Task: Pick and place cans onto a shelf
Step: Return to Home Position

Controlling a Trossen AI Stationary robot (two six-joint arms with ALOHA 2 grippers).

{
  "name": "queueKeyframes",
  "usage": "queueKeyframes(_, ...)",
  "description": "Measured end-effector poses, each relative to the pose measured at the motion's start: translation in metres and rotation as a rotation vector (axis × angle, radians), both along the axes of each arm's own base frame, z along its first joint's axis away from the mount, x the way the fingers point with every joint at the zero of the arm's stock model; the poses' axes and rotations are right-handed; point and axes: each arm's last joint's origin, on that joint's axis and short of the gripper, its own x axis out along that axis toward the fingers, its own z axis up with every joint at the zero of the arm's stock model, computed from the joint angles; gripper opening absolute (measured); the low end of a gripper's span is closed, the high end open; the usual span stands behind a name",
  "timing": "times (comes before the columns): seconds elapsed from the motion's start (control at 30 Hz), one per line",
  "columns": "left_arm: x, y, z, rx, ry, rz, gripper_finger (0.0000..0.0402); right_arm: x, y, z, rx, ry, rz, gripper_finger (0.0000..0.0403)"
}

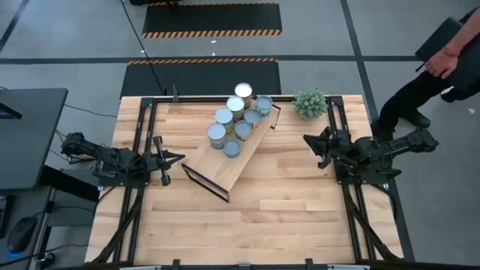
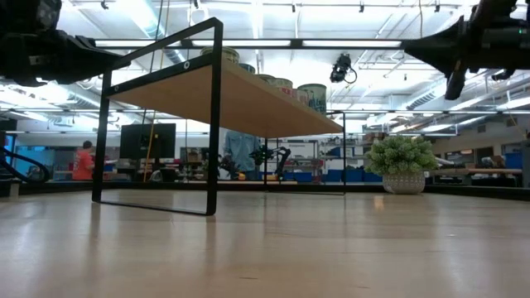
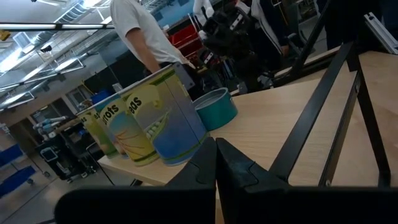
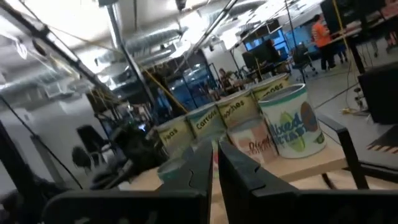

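Observation:
Several cans point(image 1: 236, 120) stand upright, bunched on the far end of the shelf point(image 1: 217, 165). The shelf is a light-wood board on black frame legs, and it stands slantwise on the table's middle. The low view shows the cans point(image 2: 310, 93) on the board's top point(image 2: 248, 99). My left gripper point(image 1: 178, 157) is shut and empty, level, just left of the shelf's near end. My right gripper point(image 1: 306, 139) is shut and empty, level, right of the shelf. The cans show ahead in the left wrist view point(image 3: 155, 118) and the right wrist view point(image 4: 292, 127).
A small potted plant point(image 1: 310, 103) stands at the table's far right, close to my right gripper. A person point(image 1: 442, 60) stands beyond the table's right far corner. Black rails point(image 1: 142, 127) run along the table's left and right sides. Bare tabletop point(image 1: 247, 225) lies toward the near edge.

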Motion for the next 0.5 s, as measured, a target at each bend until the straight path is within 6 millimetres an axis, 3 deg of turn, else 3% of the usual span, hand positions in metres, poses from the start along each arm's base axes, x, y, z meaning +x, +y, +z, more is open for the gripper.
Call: queueKeyframes(0.5, 0.0, 0.0, -0.0001, 0.0, 0.0, 0.0, 0.0005, 0.0004, 0.0002, -0.0013, -0.022, 0.022, -0.004, 0.0032)
